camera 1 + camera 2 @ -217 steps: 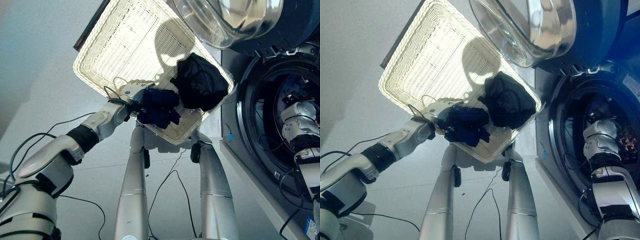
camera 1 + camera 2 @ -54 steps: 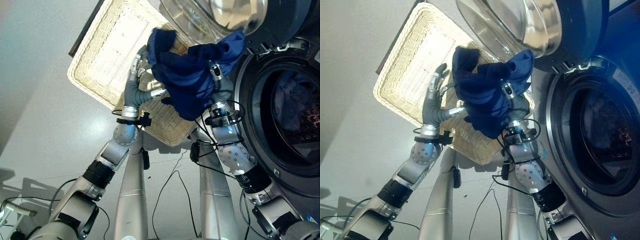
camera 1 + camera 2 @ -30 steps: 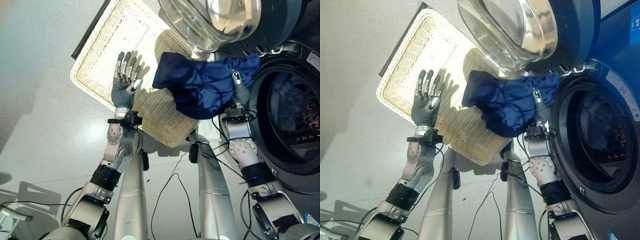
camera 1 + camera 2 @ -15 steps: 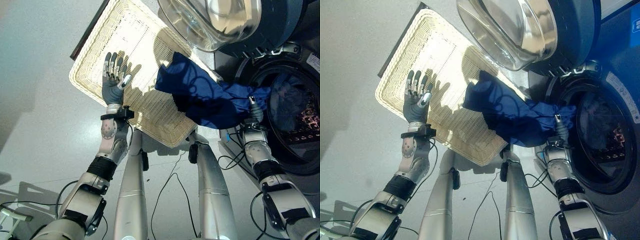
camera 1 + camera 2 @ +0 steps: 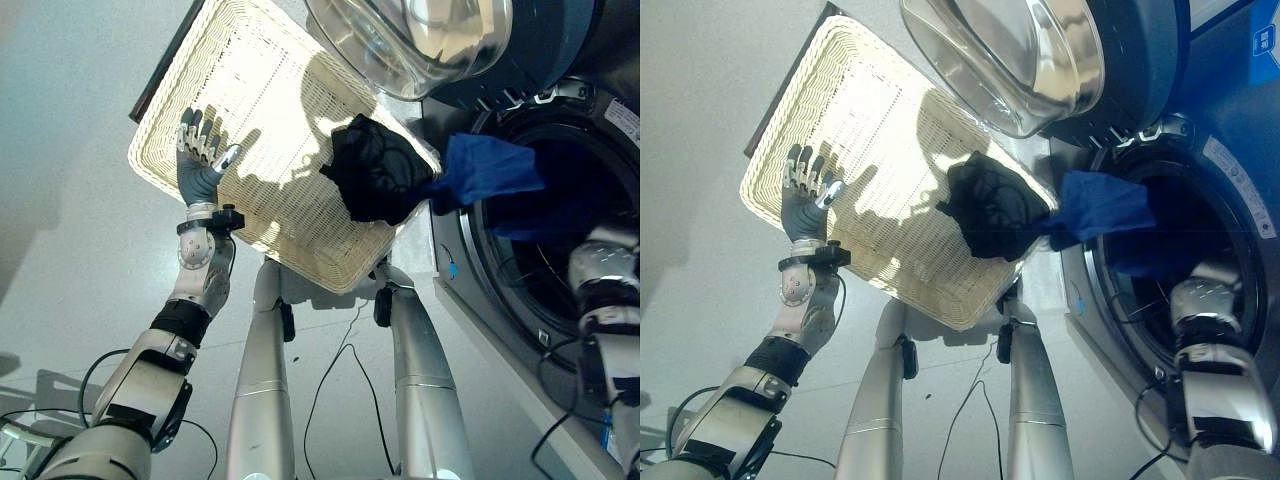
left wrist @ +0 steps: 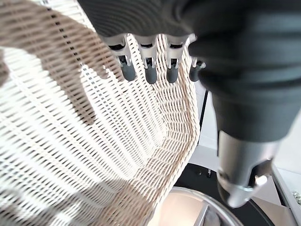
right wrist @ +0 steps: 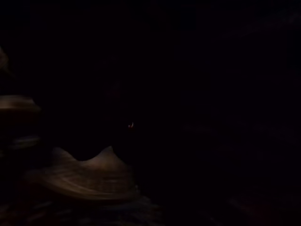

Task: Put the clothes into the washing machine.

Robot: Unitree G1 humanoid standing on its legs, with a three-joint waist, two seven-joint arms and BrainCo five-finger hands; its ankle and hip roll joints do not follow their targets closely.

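Two garments in play, one black and one blue. Nearest, left hand (image 5: pixel 200 160) raised over the near-left corner of the white wicker basket (image 5: pixel 250 90), fingers (image 6: pixel 150 70) straight and spread, holding nothing, dark tips hovering just above the weave. Further in, black garment (image 5: pixel 378 170) bunched at the basket's right edge, lying against the rim beside the machine. Next to it, blue garment (image 5: pixel 485 170) draped across the front ring of the washing machine (image 5: pixel 600 130), one end close beside the black bundle, the rest trailing into the dark drum (image 5: pixel 560 230). Right forearm reaching into that opening, hand itself hidden inside; cannot tell whether closed round the cloth or relaxed. Right wrist view almost wholly dark, with only faint pale curved shapes low down. Farthest, open round glass door (image 5: pixel 420 40) swung out above the basket's far edge, its chrome-like rim catching light. Pale floor (image 5: pixel 70 250) beneath the basket and around it.
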